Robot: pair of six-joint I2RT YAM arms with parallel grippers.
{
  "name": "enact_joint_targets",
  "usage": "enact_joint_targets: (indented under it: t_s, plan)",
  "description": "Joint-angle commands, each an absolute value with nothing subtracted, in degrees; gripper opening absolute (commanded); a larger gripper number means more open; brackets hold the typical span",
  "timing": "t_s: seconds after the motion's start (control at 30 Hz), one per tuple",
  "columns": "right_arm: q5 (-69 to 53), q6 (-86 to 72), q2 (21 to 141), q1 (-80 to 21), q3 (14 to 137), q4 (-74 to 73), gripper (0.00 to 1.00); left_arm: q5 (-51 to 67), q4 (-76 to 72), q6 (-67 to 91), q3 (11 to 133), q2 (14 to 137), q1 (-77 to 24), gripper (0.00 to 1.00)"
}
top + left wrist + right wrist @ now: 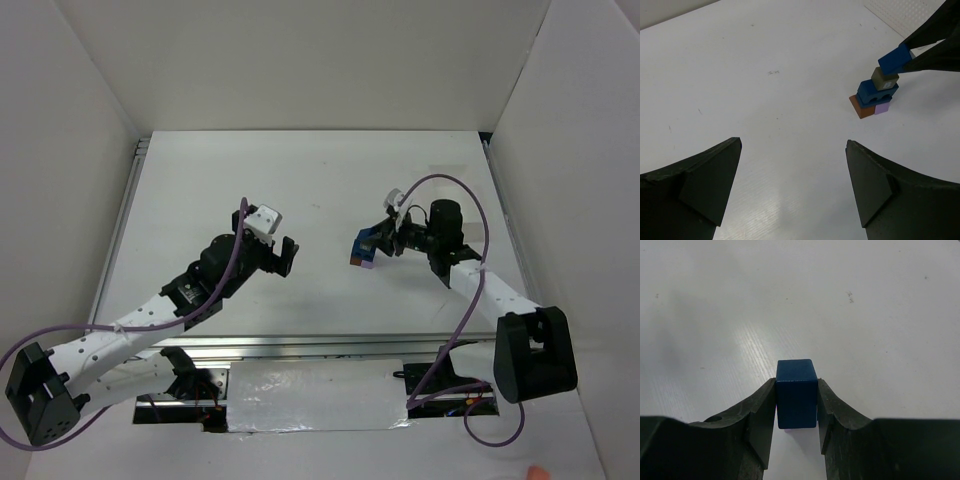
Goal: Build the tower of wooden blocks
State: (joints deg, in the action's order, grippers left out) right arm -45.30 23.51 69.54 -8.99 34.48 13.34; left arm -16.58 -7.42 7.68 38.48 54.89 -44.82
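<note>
Over the wood block tower (875,95), right of the centre of the table (300,180), a blue block (896,59) is clamped by its flat sides in the right gripper (383,238). Each piece is judged light, rigid and easily knocked off; the left gripper (794,144) is spread wide, empty.

Top cam: high behind arm bases (535,355), looking down over whole bench (300,180). Left wrist cam: low, facing across bench at tower (876,94), mid-range. Right wrist cam: close-up down on blue block (796,390), shared with both others.
</note>
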Motion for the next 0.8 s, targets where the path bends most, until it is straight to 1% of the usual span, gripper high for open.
enact_joint_targets:
  t_s: [0.0, 0.23, 0.5, 0.63, 0.77]
  plan:
    - [-48.2, 28.1, 70.6, -9.1, 36.5, 12.0, 0.08, -16.3, -11.0, 6.9, 39.0, 54.2, -44.6, 0.99]
    - [-51.1, 26.6, 72.4, -8.6, 38.8, 10.2, 0.08, -15.7, -11.2, 6.5, 39.5, 55.2, -44.7, 0.99]
    - [-51.2, 25.9, 73.7, -8.2, 40.0, 9.4, 0.08, -15.6, -11.7, 6.2, 39.6, 56.0, -44.7, 0.99]
    - [-53.6, 22.0, 73.9, -8.4, 40.4, 11.2, 0.08, -15.2, -12.0, 6.2, 39.8, 56.8, -44.7, 0.99]
    - [-54.0, 16.6, 74.2, -9.1, 39.3, 16.1, 0.08, -15.1, -11.3, 6.1, 40.3, 57.0, -44.6, 0.99]
